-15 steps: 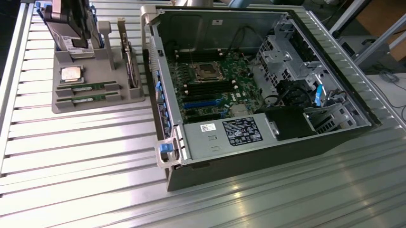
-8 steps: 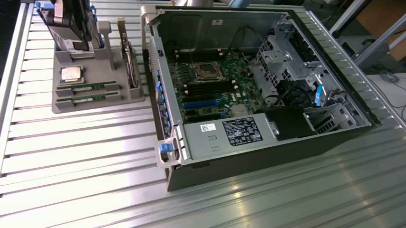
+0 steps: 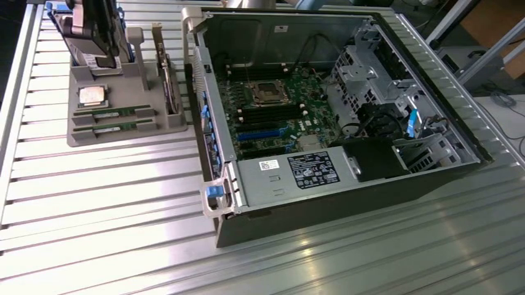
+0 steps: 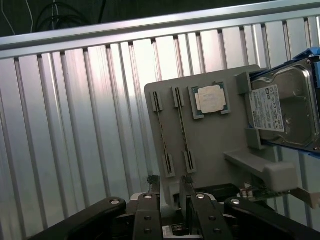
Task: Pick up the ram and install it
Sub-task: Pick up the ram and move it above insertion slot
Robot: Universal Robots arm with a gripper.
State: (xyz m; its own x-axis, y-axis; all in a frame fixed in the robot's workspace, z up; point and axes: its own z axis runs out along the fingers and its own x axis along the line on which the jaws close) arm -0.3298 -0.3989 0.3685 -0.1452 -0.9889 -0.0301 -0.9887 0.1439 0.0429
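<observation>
Two green ram sticks (image 3: 110, 112) (image 3: 113, 127) lie side by side in slots of a grey holder (image 3: 123, 138) at the exterior view's left. In the wrist view both ram sticks (image 4: 163, 135) (image 4: 183, 131) stand on edge in the holder (image 4: 215, 145). My gripper (image 4: 167, 189) hovers above the holder's edge near the sticks' ends. It is open, and its black fingers (image 4: 150, 197) hold nothing between them. The open computer case (image 3: 225, 184) shows its motherboard (image 3: 283, 117) with black memory slots (image 3: 262, 114) below the processor socket.
A square silver processor (image 4: 210, 98) rests on the holder beside the sticks. A hard drive (image 4: 285, 107) in a blue bracket stands at the holder's far end. The case's grey power supply (image 3: 287, 175) and drive cages (image 3: 369, 67) crowd the board. Everything sits on a ribbed aluminium table (image 3: 107, 203).
</observation>
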